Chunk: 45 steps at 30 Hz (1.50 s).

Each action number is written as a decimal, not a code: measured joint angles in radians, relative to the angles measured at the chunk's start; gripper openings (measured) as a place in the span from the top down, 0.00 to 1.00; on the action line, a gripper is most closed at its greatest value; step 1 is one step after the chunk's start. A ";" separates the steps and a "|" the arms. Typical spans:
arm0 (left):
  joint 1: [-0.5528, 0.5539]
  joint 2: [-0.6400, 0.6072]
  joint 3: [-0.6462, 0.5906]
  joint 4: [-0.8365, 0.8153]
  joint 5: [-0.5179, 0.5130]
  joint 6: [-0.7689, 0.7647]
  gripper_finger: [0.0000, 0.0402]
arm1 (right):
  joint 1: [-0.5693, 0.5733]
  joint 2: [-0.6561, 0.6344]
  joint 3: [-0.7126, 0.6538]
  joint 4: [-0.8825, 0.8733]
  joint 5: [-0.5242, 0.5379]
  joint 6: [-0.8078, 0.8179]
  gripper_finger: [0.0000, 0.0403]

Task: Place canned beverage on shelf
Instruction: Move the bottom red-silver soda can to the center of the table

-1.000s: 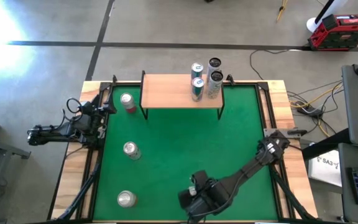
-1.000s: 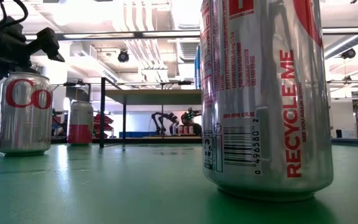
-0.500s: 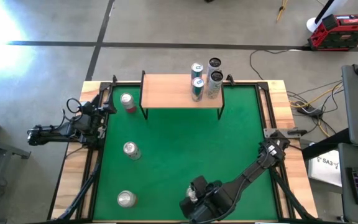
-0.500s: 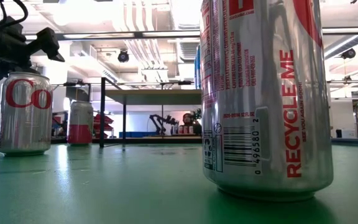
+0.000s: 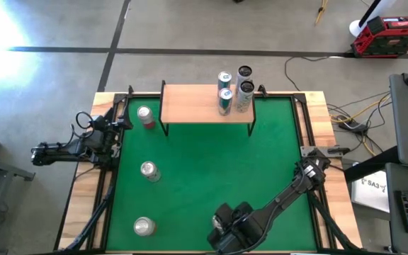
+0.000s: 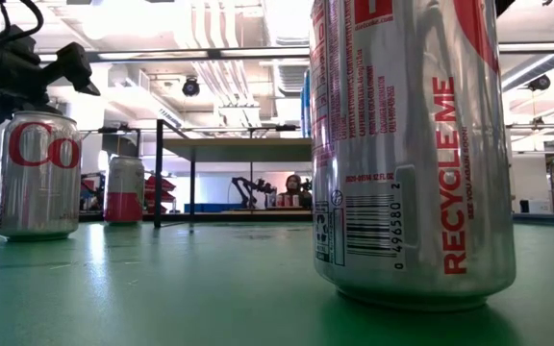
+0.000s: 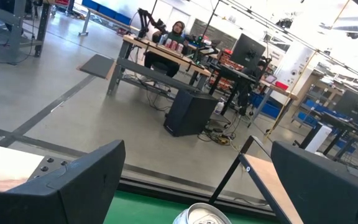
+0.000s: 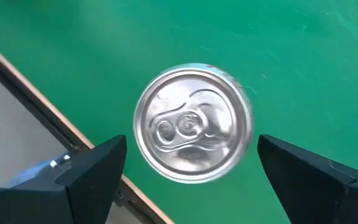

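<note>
We read this as the approach step: the right claw [image 8: 188, 165] hangs over a can [image 8: 192, 131] at the near edge of the counter [image 5: 204, 163], fingers spread wide to either side of the lid and holding nothing. In the high view the claw's body covers that can. Next move, in our judgement: descend straight down, keep the can centred between the fingers, close on its wall, then lift and carry to the shelf [image 5: 190, 103] at the far edge.

The left claw [image 7: 191, 186] waits at the left side of the counter, also wide open and empty, with a can top [image 7: 202, 216] just ahead of it.

The shelf already carries two cans [image 5: 224, 91] towards its right end, with two more [image 5: 244, 85] by its right far corner; its left half is bare. Three more cans stand on the left of the counter.

Materials: cans are smooth bright aluminium cylinders with pull-tab lids, likely slippery and easily dented. The counter is matt green felt in a pale wood frame. The shelf has a flat light wood top on thin black legs.
</note>
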 joint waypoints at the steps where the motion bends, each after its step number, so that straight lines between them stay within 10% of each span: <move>1: 0.000 0.000 0.000 0.000 0.000 0.000 0.03 | 0.000 0.000 -0.007 0.011 0.000 -0.019 0.12; 21: 0.000 0.000 0.000 0.000 0.000 0.000 0.03 | -0.072 0.000 -0.037 0.010 0.049 0.041 0.33; 45: 0.000 0.000 0.000 0.000 0.000 0.000 0.03 | -0.582 -0.011 -0.033 0.073 0.014 -0.135 0.33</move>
